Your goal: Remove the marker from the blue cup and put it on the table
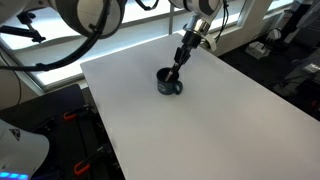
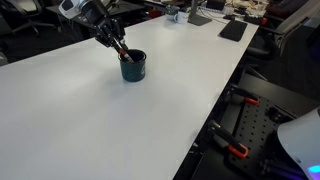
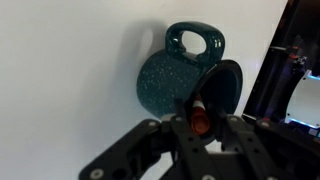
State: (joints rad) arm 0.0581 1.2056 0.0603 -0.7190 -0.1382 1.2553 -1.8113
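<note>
The blue cup (image 3: 172, 85) stands upright on the white worktop (image 1: 200, 120), well clear of the edges in both exterior views. This placing leaves open room for an approach from above. The marker (image 3: 199, 120) stands inside the cup, leaning against the rim, with its reddish upper end projecting above the mouth. That end is judged the only part available for a grip, and it accounts for the arm's high, slanted attitude over the cup in both exterior views. In the wrist view the fingers (image 3: 172, 132) flank the projecting end on either side, with the marker centred between them. They are drawn in close and appear to pinch it, with no gap discernible. The marker's lower end is hidden within the cup. Judgement: the grasp is made and the lift has not begun.
</note>
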